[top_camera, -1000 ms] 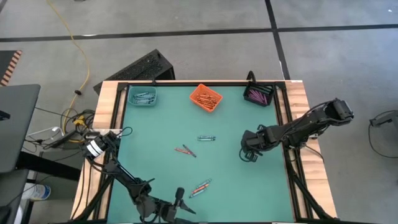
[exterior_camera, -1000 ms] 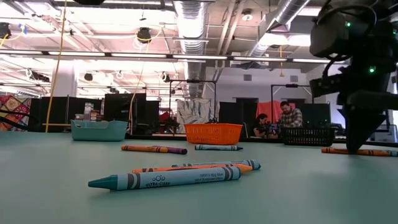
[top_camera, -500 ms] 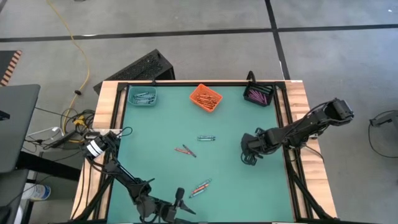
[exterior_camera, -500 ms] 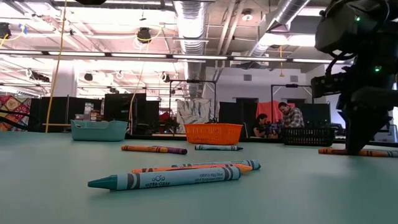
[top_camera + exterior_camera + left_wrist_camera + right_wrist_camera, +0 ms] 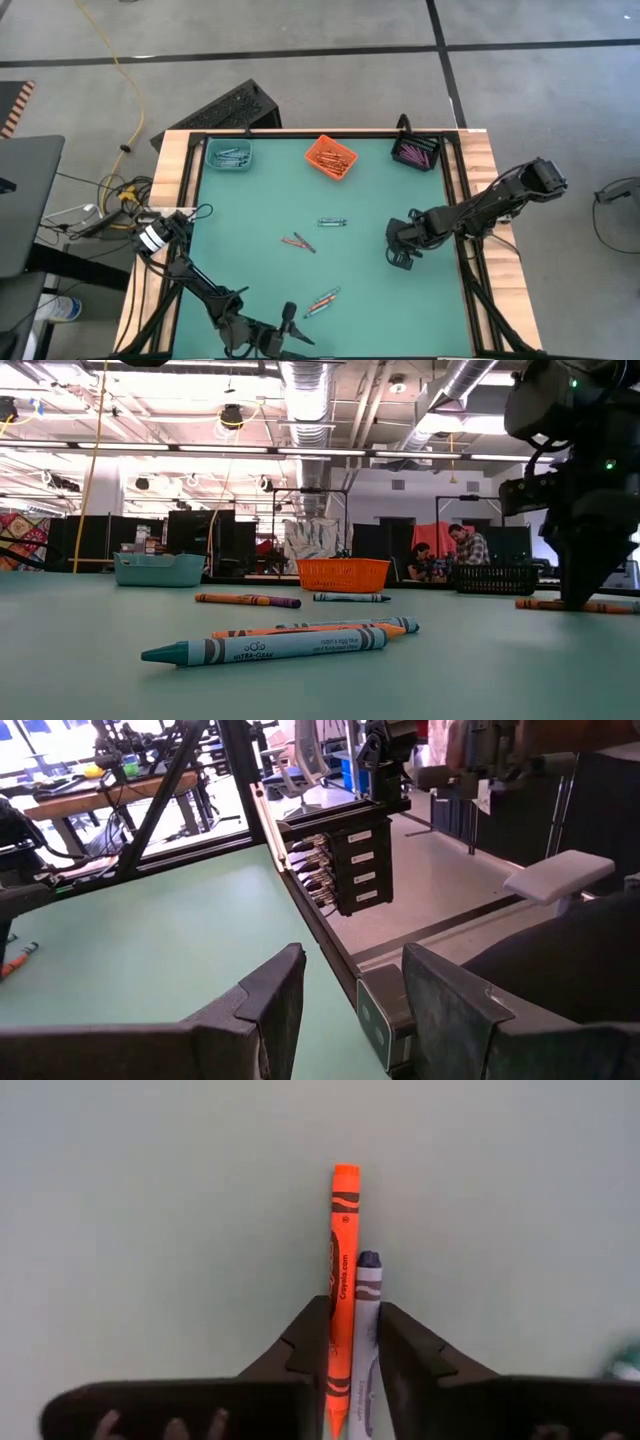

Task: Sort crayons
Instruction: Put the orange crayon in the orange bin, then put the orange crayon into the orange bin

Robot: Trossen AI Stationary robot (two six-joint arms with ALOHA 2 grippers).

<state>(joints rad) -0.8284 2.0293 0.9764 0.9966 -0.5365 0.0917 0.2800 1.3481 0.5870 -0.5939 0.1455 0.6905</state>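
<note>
Crayons: loose ones sit mid-table (image 5: 331, 222) and near the front edge (image 5: 321, 301), others already in the teal bin (image 5: 229, 155), orange bin (image 5: 331, 157) and black bin (image 5: 416, 152) along the back edge. Left gripper (image 5: 345, 1010) hangs open, empty, at the front edge. Right gripper (image 5: 354, 1342), near the right edge, is clamped on an orange crayon (image 5: 343, 1240) and a pale crayon (image 5: 367, 1295) together.

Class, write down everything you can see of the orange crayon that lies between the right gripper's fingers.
The orange crayon is a thin wax stick in an orange paper wrapper with dark bands and dark print. It lies flat on the green table, side by side with a pale crayon that it seems to touch. The right gripper stands over both, its fingers closed in around the pair. The low view shows it lying on the table.
</note>
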